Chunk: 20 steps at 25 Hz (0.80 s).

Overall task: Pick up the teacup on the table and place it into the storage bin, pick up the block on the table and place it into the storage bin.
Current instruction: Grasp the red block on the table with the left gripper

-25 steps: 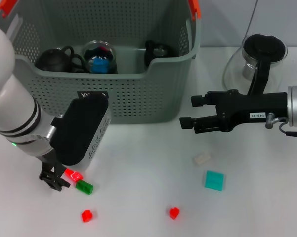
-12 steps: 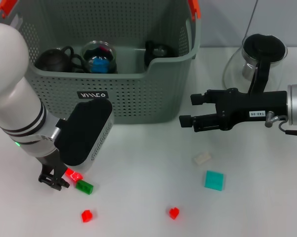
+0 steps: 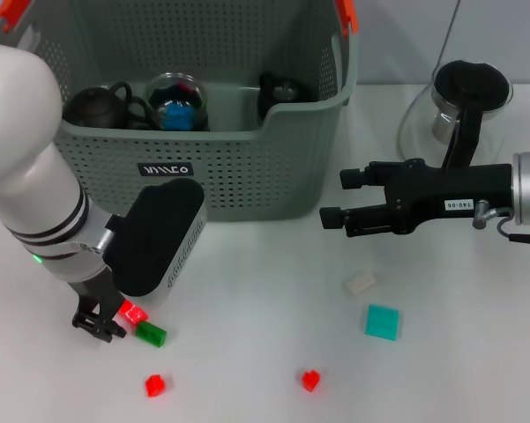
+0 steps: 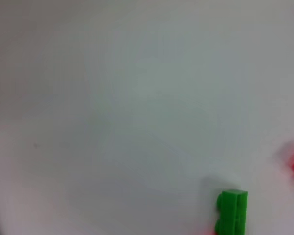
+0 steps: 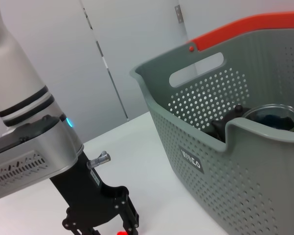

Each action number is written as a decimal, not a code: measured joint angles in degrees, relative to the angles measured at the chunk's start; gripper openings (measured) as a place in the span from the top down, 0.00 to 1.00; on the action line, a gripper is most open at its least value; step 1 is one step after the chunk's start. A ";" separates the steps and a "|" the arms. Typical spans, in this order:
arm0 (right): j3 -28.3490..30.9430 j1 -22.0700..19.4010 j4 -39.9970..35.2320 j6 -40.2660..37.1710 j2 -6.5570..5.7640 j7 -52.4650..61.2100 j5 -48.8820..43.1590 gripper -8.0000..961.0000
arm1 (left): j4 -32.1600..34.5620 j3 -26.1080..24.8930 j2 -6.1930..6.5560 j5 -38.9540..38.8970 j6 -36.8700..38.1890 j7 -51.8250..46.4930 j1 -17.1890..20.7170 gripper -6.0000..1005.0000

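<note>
The bin [image 3: 247, 167] stood at the back of the table [image 3: 247, 291] (cups [image 3: 178, 101] inside it), a jug [image 3: 463, 106] to its right. Blocks [image 3: 150, 333] lay scattered in front, the left gripper [image 3: 99, 322] beside two, the right gripper [image 3: 346, 198] right of the bin.

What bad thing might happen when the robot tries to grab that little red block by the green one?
The left gripper is down at the red block, and the green block lies right beside it, so it might get nudged away or pinched too. The block is tiny, so it might slip out before reaching the storage bin. The lift might also bump the bin's tall front wall.
</note>
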 joint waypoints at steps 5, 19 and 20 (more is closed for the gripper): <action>0.00 -0.15 0.00 -0.08 0.08 -0.05 0.00 0.05 | -0.60 0.01 -0.33 0.00 -0.16 -0.90 -0.33 0.51; 0.00 -0.28 -0.08 -0.37 0.08 -0.21 0.00 0.05 | -3.57 -0.05 -0.12 -0.05 -0.91 -4.81 -2.21 0.77; 0.00 -0.27 -0.08 -0.39 0.08 -0.21 0.00 0.05 | -3.32 -0.14 -0.19 -0.02 -0.75 -4.83 -2.09 0.78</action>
